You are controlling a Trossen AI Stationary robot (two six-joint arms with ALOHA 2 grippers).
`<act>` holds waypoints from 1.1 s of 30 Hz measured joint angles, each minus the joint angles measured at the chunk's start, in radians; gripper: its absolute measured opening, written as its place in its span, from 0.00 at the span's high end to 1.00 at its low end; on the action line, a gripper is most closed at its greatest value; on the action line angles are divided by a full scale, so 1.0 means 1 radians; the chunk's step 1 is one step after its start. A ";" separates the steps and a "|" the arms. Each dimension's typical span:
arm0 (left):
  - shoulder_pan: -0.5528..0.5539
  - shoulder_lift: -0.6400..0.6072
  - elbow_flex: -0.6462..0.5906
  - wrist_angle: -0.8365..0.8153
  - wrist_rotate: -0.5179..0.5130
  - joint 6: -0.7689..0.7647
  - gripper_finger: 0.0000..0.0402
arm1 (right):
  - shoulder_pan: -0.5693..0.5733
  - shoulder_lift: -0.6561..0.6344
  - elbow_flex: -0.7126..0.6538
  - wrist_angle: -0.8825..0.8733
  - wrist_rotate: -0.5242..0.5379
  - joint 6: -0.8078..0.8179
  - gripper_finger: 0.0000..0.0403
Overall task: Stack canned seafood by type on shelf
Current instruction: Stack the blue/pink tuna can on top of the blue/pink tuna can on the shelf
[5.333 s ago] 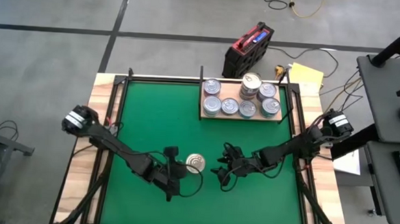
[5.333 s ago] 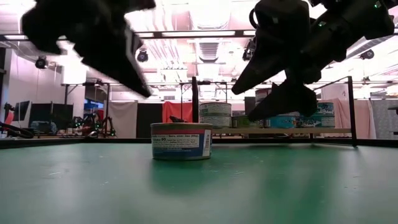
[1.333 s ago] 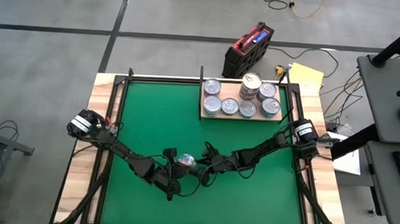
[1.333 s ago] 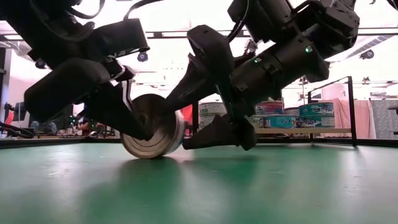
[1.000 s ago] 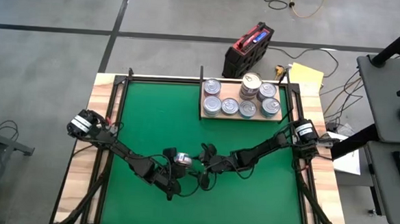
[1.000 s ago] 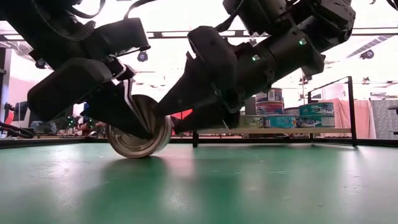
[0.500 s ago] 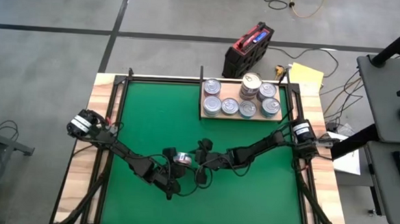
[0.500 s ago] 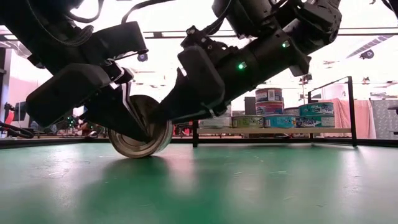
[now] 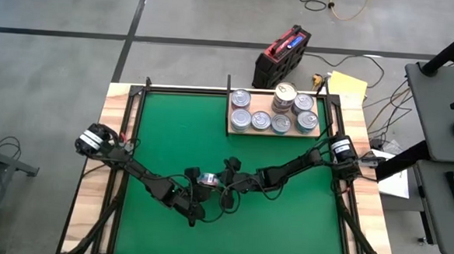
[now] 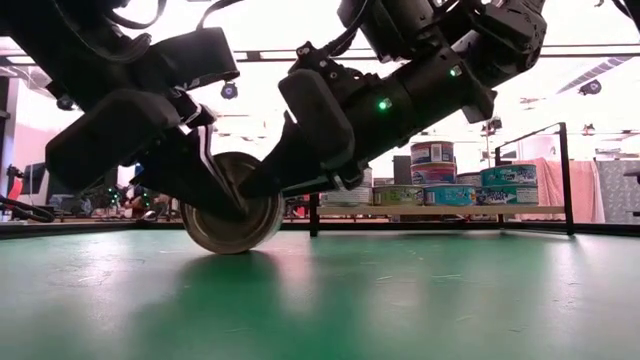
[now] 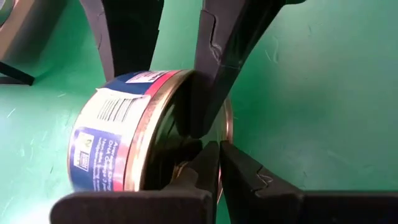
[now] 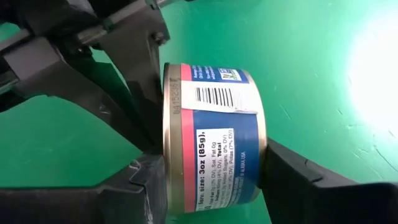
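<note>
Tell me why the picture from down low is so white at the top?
Low view: bright ceiling lights glare behind the arms, turning them into dark shapes above the tipped can. Right wrist view: a white glare patch lies on the green mat.

Can point(image 12: 214, 155): blue/pink label, gold rim; mat point(image 9: 172, 132) green.

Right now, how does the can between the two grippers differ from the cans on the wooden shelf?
The can between the grippers stands on edge on the green mat; the shelf cans sit flat, lids up. It is alone, with the left gripper at its lid rim and the right gripper across its flat ends; the shelf cans are untouched, grouped on the shelf, several stacked. All are short round tins.
</note>
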 joint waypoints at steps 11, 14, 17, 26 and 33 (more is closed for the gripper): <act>-0.071 -0.131 0.001 -0.032 -0.013 0.049 1.00 | 0.006 -0.126 -0.065 -0.186 0.012 0.092 0.54; -0.087 -0.176 0.001 -0.030 -0.062 0.096 1.00 | 0.028 -0.193 -0.137 -0.176 0.042 0.103 0.54; -0.092 -0.221 0.001 -0.021 -0.122 0.157 1.00 | 0.052 -0.265 -0.224 -0.106 0.062 0.149 0.54; -0.061 -0.256 0.002 -0.020 -0.470 0.365 1.00 | 0.061 -0.327 -0.481 0.437 0.043 0.324 0.54; 0.026 -0.255 0.001 -0.019 -0.505 0.625 1.00 | 0.001 -0.329 -0.604 0.597 -0.070 0.470 0.54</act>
